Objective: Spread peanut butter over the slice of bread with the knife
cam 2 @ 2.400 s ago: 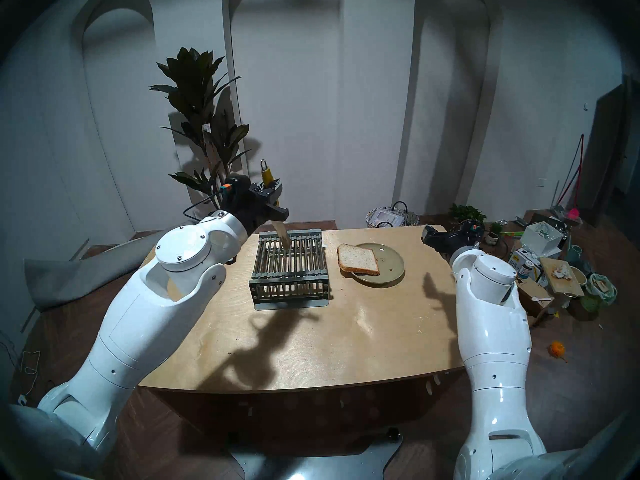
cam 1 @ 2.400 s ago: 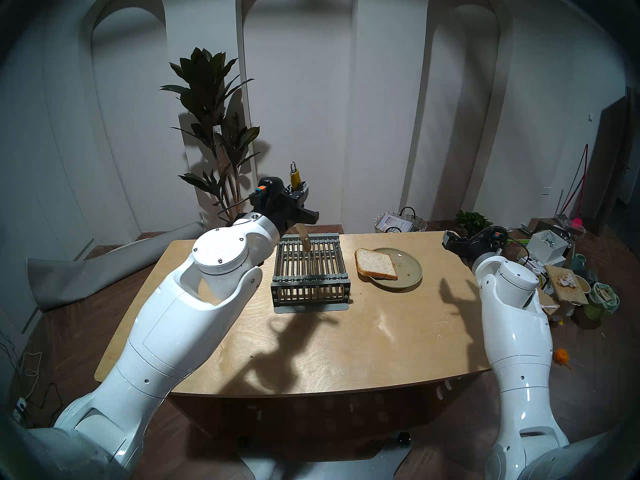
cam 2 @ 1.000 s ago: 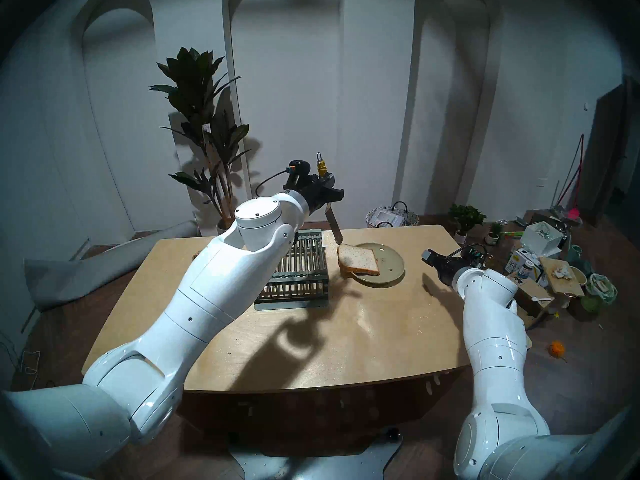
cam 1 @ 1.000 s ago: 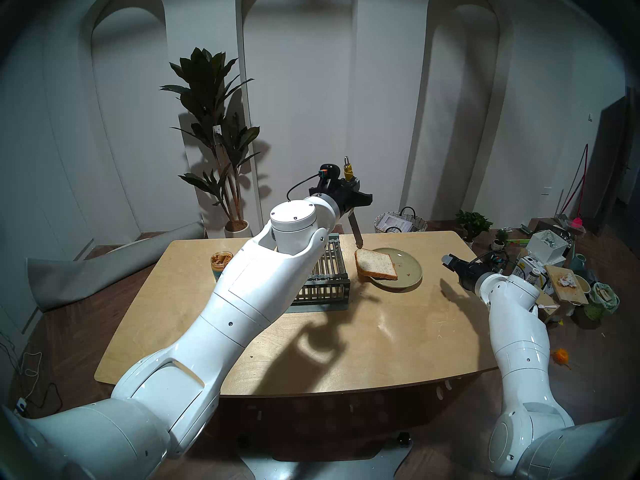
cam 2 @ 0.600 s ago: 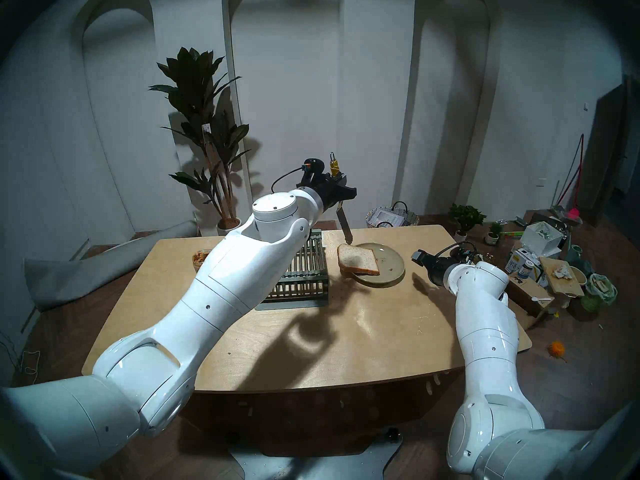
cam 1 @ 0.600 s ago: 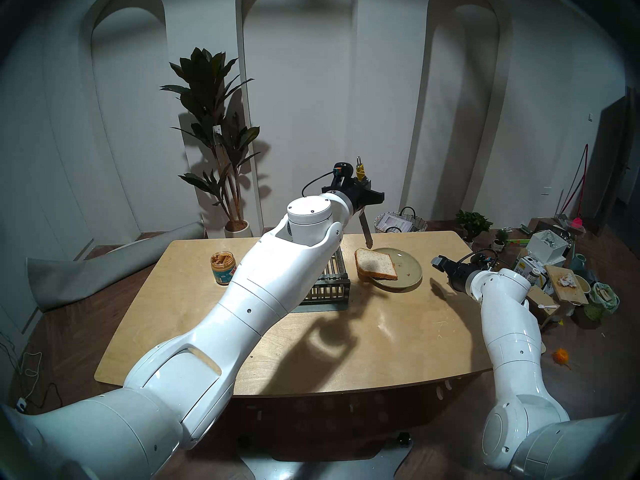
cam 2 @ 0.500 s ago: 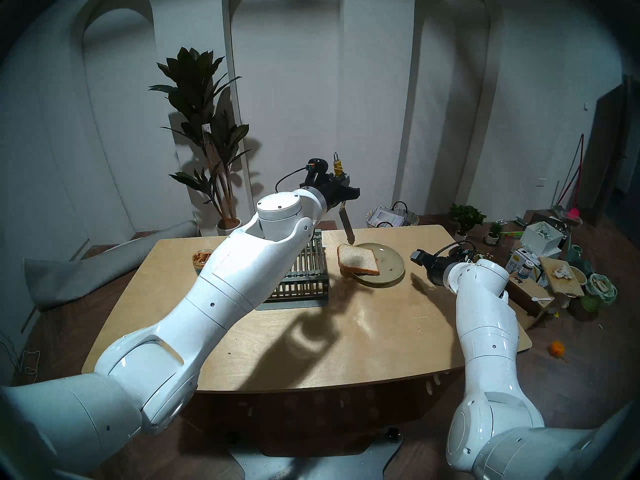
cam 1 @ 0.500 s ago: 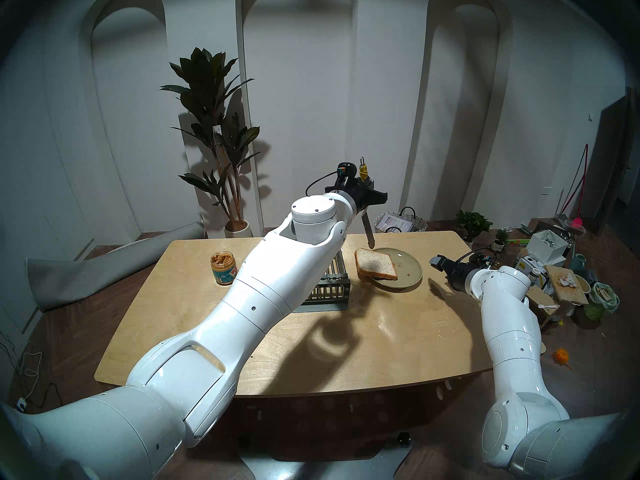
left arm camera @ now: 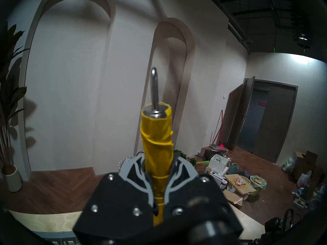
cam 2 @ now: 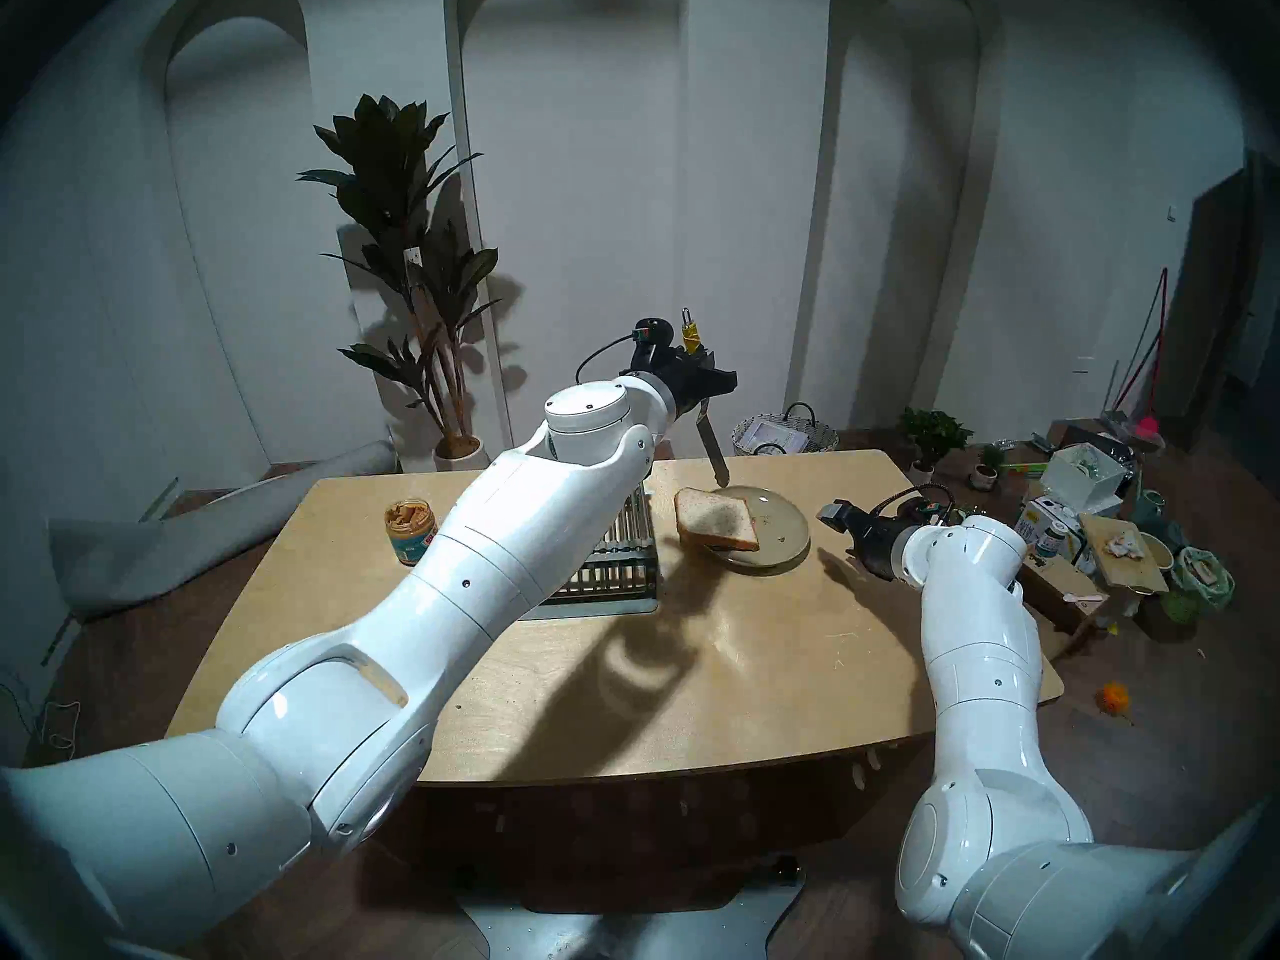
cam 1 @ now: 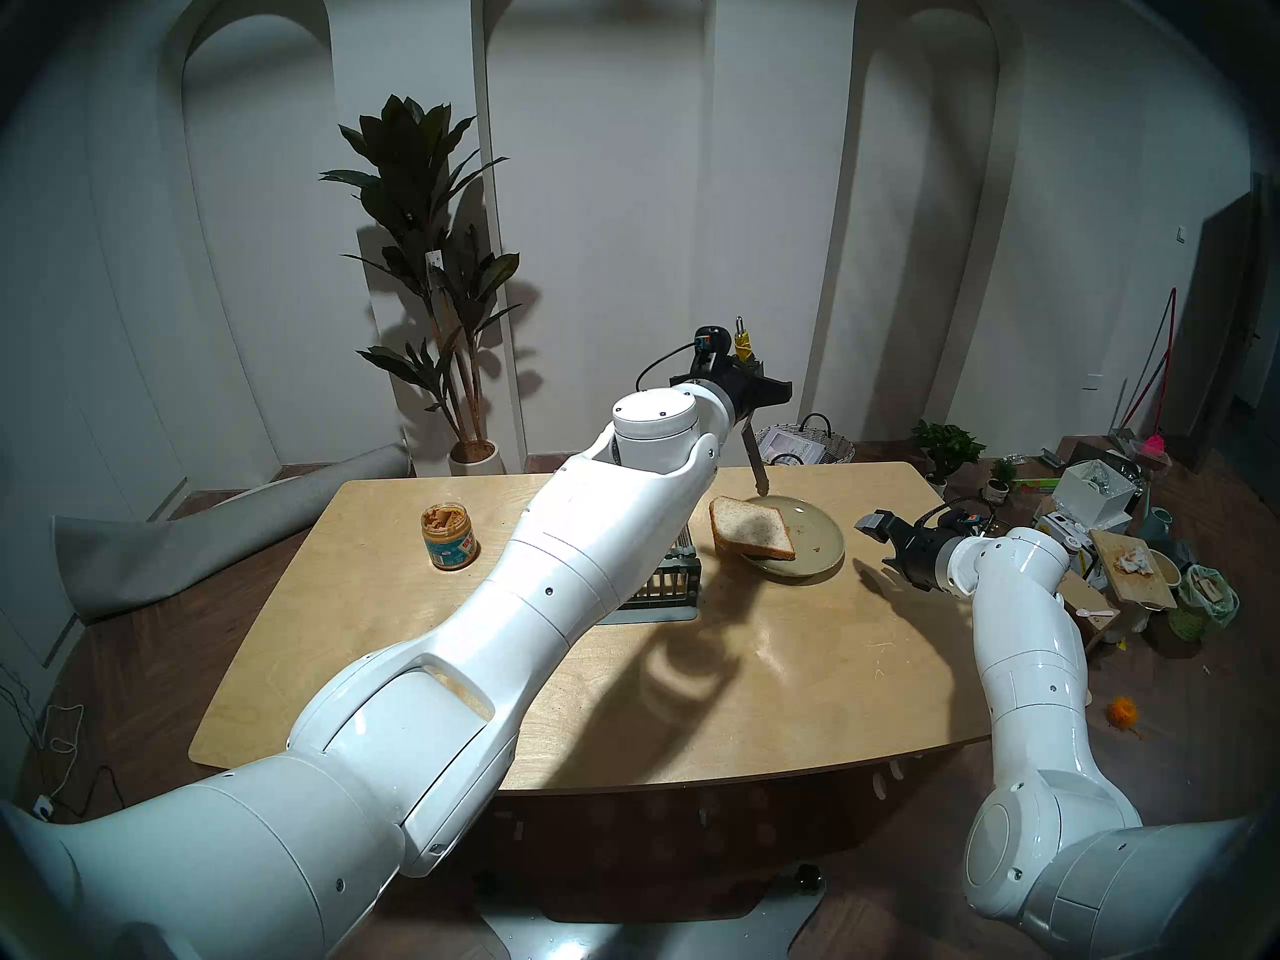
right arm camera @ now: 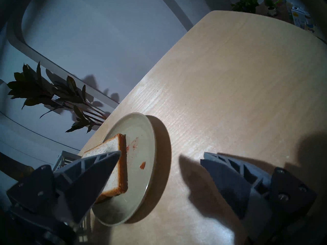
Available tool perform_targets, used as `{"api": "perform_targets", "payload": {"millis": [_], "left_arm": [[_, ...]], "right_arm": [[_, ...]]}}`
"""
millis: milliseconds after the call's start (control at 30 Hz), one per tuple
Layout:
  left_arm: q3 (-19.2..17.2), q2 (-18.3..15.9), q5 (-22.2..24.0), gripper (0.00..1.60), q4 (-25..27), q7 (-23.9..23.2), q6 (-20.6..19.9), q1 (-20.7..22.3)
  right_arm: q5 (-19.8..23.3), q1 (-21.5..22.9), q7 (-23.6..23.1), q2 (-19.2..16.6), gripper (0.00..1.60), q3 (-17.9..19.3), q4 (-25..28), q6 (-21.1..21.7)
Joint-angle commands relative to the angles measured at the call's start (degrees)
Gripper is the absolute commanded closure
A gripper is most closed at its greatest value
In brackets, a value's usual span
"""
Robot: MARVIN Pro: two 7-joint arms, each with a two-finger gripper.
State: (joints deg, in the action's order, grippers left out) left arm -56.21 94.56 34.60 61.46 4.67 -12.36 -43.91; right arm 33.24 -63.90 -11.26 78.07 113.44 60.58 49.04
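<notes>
So the peanut butter (cam 1: 449,536) sits in a small clear glass jar with its lid off, tan paste heaped near the top and a blue, red and white label wrapped round it. It's on the left part of the desk (cam 1: 796,661), well apart from the plate. The round olive-green plate (cam 1: 821,539) carries the slice of bread (cam 1: 751,528), which lies on its left half and hangs a bit over the rim; the bare part of the plate has a few reddish smears and crumbs on it.

Left tool (cam 1: 749,386) is clamped tight on the knife (cam 1: 756,460), gripping the yellow handle, so the metal end sticks up and the narrow blade hangs down, tilted, with its tip hovering over the far edge of the plate just behind the bread. Can't tell if the tip touches anything; looks like it's clear. Right tool (right arm camera: 160,158) has its fingers spread wide with nothing in them, sitting just right of the plate above the desk.

Bread is pale and speckled with a brown crust, squarish. The grey slatted rack (cam 1: 675,577) is mostly hidden behind the left arm. Desk is light plywood with rounded corners.
</notes>
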Motion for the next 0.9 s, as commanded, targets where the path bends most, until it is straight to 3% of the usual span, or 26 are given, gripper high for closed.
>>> {"api": "perform_targets", "payload": {"millis": [0, 367, 633, 867], "left_arm": [[-2.0, 4.0, 2.1, 1.60, -3.3, -1.4, 2.8, 4.3], [-2.6, 4.8, 2.7, 1.60, -8.5, -2.9, 5.1, 6.0], [-4.9, 5.5, 5.1, 1.60, -11.8, -4.0, 6.6, 6.4], [-6.8, 6.9, 7.0, 1.60, -18.4, -5.4, 8.7, 7.9]], "right_arm": [[0.4, 2.7, -2.0, -0.3, 0.00, -1.0, -1.8, -1.5], [0.5, 5.3, -2.5, -0.2, 0.00, -2.0, -7.3, -3.7], [0.5, 6.5, -2.7, 0.3, 0.00, -2.8, -9.7, -4.9], [0.5, 7.2, -2.5, 0.7, 0.00, -3.4, -11.7, -6.0]]}}
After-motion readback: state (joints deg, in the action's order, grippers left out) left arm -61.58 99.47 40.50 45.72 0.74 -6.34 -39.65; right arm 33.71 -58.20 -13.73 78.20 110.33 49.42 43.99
